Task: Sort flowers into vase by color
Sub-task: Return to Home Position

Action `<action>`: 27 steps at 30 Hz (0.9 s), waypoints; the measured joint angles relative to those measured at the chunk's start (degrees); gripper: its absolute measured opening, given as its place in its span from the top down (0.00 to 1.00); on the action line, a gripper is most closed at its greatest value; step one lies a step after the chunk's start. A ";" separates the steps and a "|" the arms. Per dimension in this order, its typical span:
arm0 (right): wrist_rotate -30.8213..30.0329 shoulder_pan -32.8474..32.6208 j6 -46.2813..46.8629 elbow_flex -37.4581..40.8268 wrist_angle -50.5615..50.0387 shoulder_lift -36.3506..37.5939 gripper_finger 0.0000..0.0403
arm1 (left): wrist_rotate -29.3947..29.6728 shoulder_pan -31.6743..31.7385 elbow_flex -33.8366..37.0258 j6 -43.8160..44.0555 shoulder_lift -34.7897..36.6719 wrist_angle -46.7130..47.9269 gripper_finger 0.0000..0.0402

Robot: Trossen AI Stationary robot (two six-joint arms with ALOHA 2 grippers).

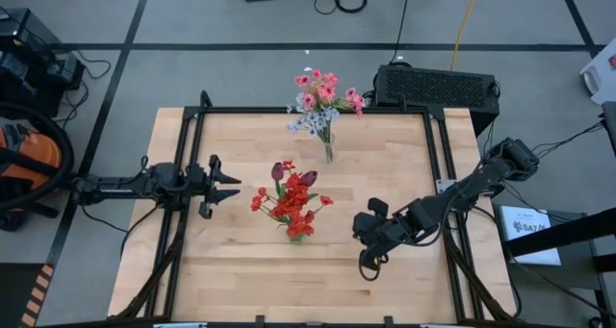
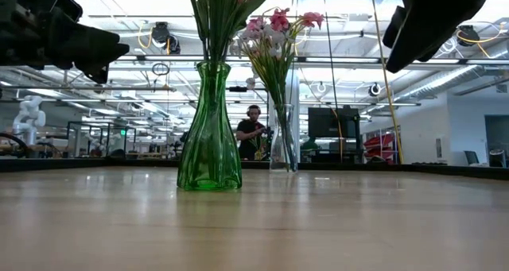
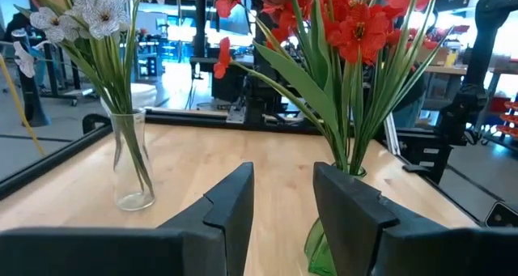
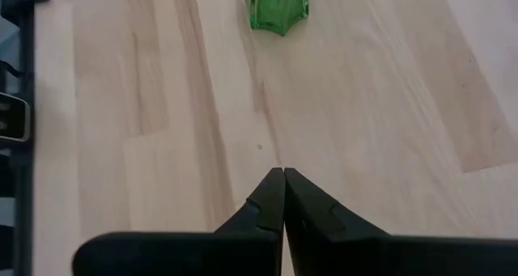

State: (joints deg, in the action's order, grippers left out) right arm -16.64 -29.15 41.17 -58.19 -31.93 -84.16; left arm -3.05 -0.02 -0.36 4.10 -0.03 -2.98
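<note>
Left gripper [image 1: 227, 186] jaws apart, right gripper [image 4: 283, 176] jaws together; both empty. Risk: a low right-arm swing clips the green vase [image 2: 209, 136] and topples it.

Table [image 1: 241, 261]: pale wood planks, smooth, low sheen. Green vase [image 2: 209, 136]: glossy translucent glass. Clear vase [image 3: 132, 167]: smooth transparent glass. Red flowers [image 3: 356, 25]: matt, cloth-like petals. Left gripper [image 3: 283, 179]: matt dark plastic fingers.

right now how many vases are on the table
2. The green vase stands near the middle of the table, holding red and maroon flowers; the clear glass vase stands by its far edge, holding pink and whitish flowers. None looks hidden.
</note>
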 joint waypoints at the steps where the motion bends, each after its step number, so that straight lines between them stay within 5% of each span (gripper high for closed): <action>1: 0.04 0.20 -0.69 0.00 -0.22 0.00 1.00 | 0.00 -0.01 0.00 0.00 0.00 0.02 0.66; 11: 0.29 4.67 -8.10 3.90 2.77 -0.02 1.00 | -0.07 0.00 0.02 -0.03 0.00 0.09 0.66; 20: 4.80 13.31 -19.00 14.15 24.36 0.62 1.00 | -0.09 -0.01 0.04 -0.04 0.00 0.08 0.66; 27: 4.66 18.15 -23.13 21.29 29.78 4.51 1.00 | -0.11 0.00 0.04 -0.04 0.00 0.07 0.66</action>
State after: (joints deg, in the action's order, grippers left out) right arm -11.98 -11.00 18.04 -36.90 -2.15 -79.65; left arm -3.16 -0.01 -0.32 4.05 -0.03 -2.92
